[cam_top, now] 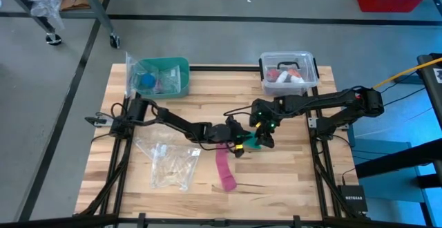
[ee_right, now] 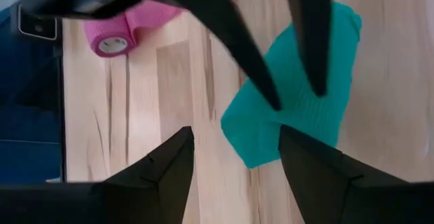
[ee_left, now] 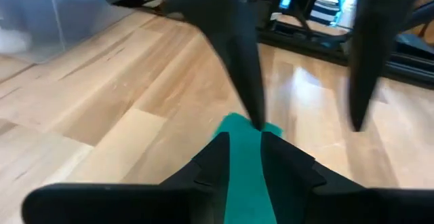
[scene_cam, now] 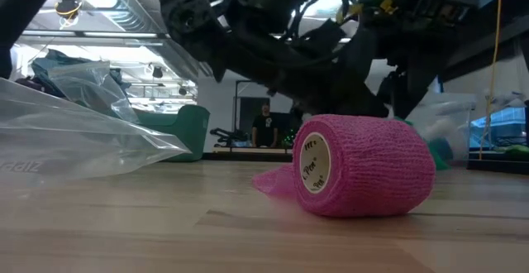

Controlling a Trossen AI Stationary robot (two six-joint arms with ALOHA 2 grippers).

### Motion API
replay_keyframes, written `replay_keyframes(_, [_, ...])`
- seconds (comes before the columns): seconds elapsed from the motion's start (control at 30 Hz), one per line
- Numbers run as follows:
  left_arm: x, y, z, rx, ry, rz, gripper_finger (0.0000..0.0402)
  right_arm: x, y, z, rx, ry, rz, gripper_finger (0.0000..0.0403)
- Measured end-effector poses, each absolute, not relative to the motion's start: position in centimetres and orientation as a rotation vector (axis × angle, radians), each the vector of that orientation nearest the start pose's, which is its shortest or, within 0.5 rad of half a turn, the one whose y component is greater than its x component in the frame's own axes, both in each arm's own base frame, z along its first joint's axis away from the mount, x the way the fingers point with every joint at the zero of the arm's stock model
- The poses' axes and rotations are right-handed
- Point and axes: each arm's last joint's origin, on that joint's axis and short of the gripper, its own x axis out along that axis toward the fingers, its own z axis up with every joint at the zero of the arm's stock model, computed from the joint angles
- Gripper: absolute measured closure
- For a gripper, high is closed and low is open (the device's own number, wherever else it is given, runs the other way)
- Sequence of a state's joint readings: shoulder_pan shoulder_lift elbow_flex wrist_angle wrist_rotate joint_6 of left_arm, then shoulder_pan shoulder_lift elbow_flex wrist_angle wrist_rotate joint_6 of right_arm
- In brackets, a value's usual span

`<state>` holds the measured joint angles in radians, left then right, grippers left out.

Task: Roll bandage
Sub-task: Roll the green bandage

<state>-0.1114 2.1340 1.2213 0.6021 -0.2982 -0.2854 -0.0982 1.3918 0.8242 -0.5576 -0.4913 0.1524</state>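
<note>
The teal bandage (cam_top: 254, 145) is held up as a short crumpled patch above the wooden table (cam_top: 138, 138), right of the centre. My left gripper (cam_top: 239, 144) reaches it from the left and is shut on it. My right gripper (cam_top: 264, 139) comes from the right and hangs open over the bandage's right part (ee_right: 258, 146), with a finger on either side. In the left wrist view one right fingertip (ee_left: 256, 119) stands at the bandage's edge, and I cannot tell if it touches. The narrower pink strip (cam_top: 222, 162) lies nearer the front, ending in its roll (scene_cam: 364, 165). My left gripper pinches the teal bandage between its two fingers, and the cloth fills the narrow gap between them (ee_left: 241, 183). The fingers slant down from the table's left. The rest of the bandage (ee_right: 305, 108) hangs above the table beyond the fingertips. I cannot tell whether one layer or several are held.
A clear plastic bag (cam_top: 169, 162) lies at the front left. A teal bin (cam_top: 162, 76) stands at the back left and a clear lidded box (cam_top: 289, 72) at the back right. A person stands far off in the room (scene_cam: 266, 124).
</note>
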Motion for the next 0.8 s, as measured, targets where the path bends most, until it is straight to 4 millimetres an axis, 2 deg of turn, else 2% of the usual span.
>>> replay_keyframes(0.23, [44.5,-4.0,13.3,-0.209,0.353,0.24,0.0344,25.5,-1.1,19.9,0.459,1.083,0.278,0.0186])
replay_keyframes(0.4, [44.3,-4.5,12.9,-0.219,0.399,0.225,0.0353,25.5,-1.1,19.9,0.455,1.083,0.271,0.0186])
replay_keyframes(0.67, [44.7,-4.8,14.0,-0.246,0.279,0.2,0.0355,25.5,-1.2,19.9,0.45,1.084,0.263,0.0186])
replay_keyframes(0.8, [44.8,-5.0,14.2,-0.259,0.265,0.124,0.0349,25.4,-1.2,20.0,0.448,1.08,0.263,0.0186])
